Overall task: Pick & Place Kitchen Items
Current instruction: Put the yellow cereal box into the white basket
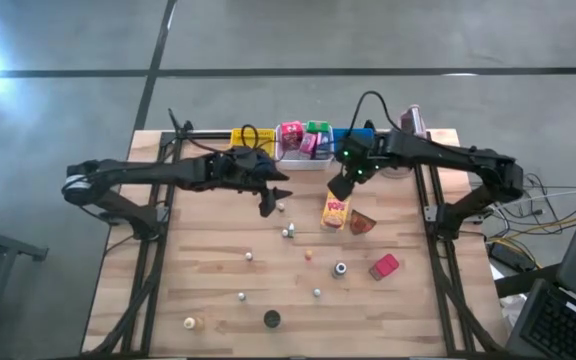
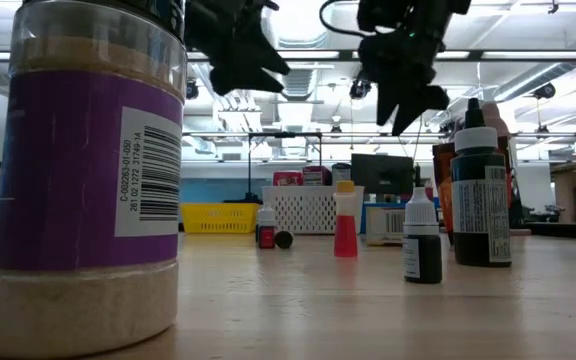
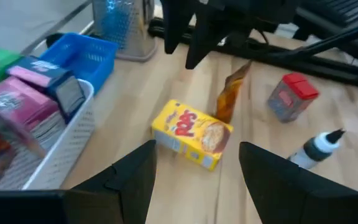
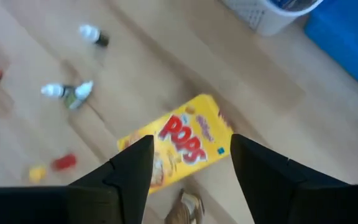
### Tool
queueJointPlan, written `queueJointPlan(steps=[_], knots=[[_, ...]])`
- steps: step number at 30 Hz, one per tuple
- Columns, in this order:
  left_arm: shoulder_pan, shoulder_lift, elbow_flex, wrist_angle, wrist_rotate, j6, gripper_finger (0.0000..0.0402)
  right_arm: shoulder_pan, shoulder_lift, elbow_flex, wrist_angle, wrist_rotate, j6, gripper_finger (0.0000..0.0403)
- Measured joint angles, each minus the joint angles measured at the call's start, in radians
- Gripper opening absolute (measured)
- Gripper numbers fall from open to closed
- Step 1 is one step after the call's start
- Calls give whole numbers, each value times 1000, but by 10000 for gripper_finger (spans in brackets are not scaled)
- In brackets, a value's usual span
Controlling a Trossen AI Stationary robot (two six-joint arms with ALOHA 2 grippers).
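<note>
A yellow cereal-style packet (image 1: 336,211) lies flat on the wooden table, right of centre. My right gripper (image 1: 340,188) hangs open well above its far end, pointing steeply down; in the right wrist view the packet (image 4: 176,146) shows between and below the fingers (image 4: 129,168). My left gripper (image 1: 268,200) stands open to the packet's left, above the table, aimed toward it (image 3: 191,135). Beside the yellow packet lies a brown packet (image 1: 361,222), with a red one (image 1: 384,266) nearer the front. Pink and green packets (image 1: 303,138) sit in the white bin (image 1: 306,160).
Yellow (image 1: 251,140), white and blue (image 1: 353,140) bins line the far edge. Several small bottles and pieces (image 1: 288,232) are scattered over the table's middle and front. A tall purple-labelled jar (image 2: 88,170) stands at the near left, with dark bottles (image 2: 480,200) and a red one (image 2: 345,225).
</note>
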Motion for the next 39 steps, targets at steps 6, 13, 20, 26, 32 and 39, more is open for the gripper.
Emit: queueJointPlan(steps=[6,13,20,26,32,39], knots=[[0,-59,-31,-23,-17,3,234,2,17,28,-84,4,38,243],[0,-84,-48,-24,-18,24,234,-4,19,21,-123,23,218,297],[0,-94,-48,-76,-19,53,234,-3,67,23,-90,-3,378,345],[0,-125,-48,-132,-39,89,234,-2,140,23,-25,-3,544,365],[0,-198,-53,-173,-89,119,233,-2,220,23,-25,-26,672,357],[0,-300,-129,-166,-104,129,234,-13,286,23,-25,-93,760,348]])
